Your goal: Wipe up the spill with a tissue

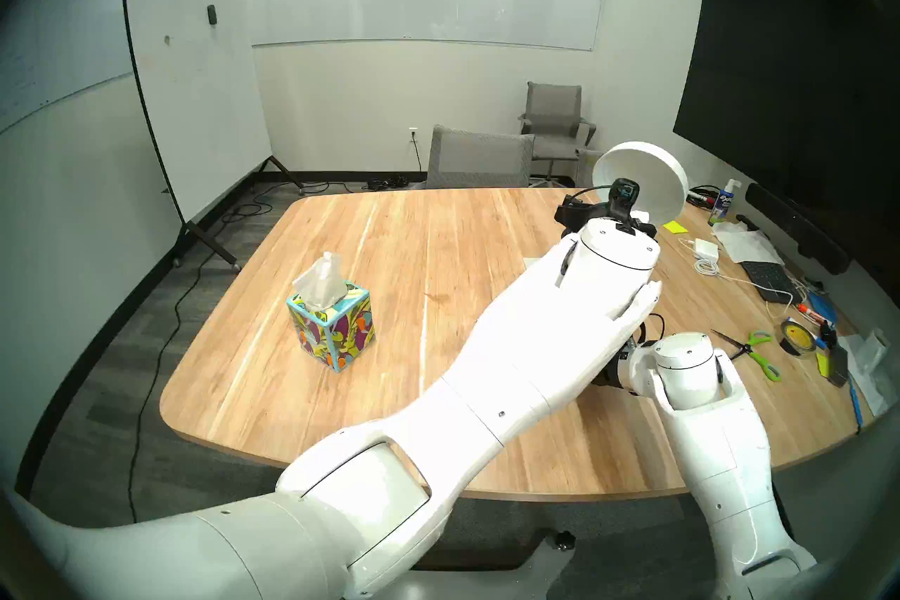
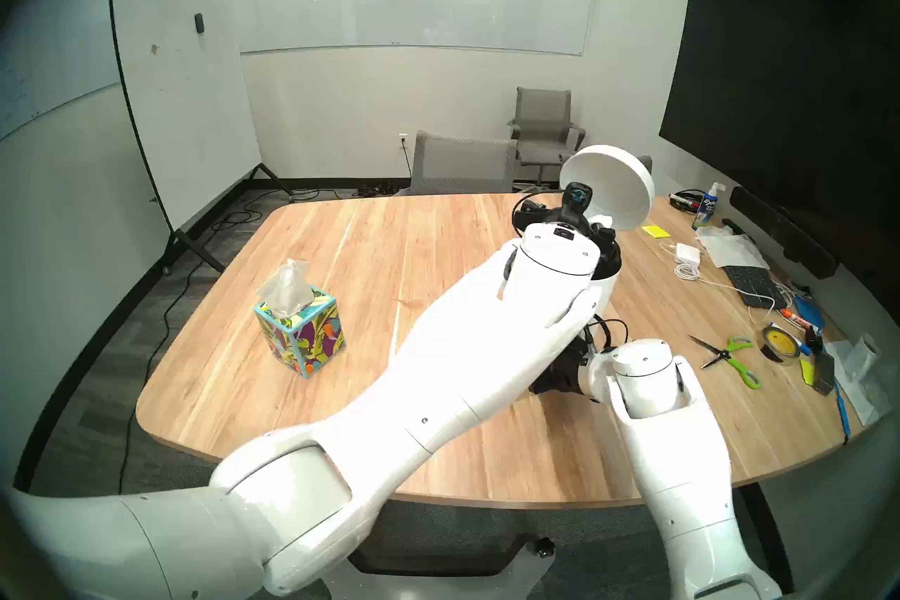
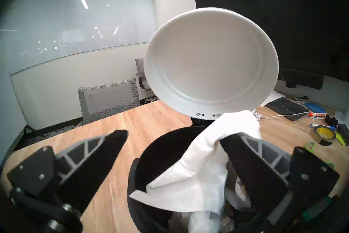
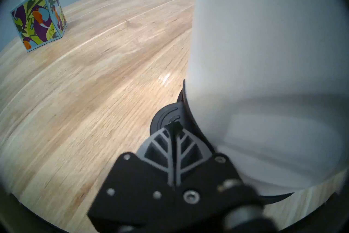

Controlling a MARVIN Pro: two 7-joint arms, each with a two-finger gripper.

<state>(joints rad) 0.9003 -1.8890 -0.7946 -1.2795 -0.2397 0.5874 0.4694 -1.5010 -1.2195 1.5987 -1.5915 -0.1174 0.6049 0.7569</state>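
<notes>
My left gripper [image 3: 174, 135] stands open above the black mouth of a white pedal bin [image 3: 160, 143]. The white crumpled tissue [image 3: 198, 170] is draped over its right finger [image 3: 245, 160] and hangs down into the bin. The bin's round lid [image 1: 643, 180] stands raised behind it. Low at the foot of the bin [image 4: 264, 56], my right gripper [image 4: 174, 124] is shut, its tips resting on the black pedal [image 4: 162, 117]. No spill shows, only a faint brownish mark in the wood grain mid-table. In the head views my left forearm [image 1: 535, 331] hides the left fingers and the tissue.
A leaf-print tissue box [image 1: 331, 331] with a sheet poking up stands on the left of the wooden table [image 1: 341, 414]. Green scissors [image 1: 757, 353], tape, markers, a keyboard and cables crowd the right edge. Grey chairs [image 1: 479, 160] stand behind the table.
</notes>
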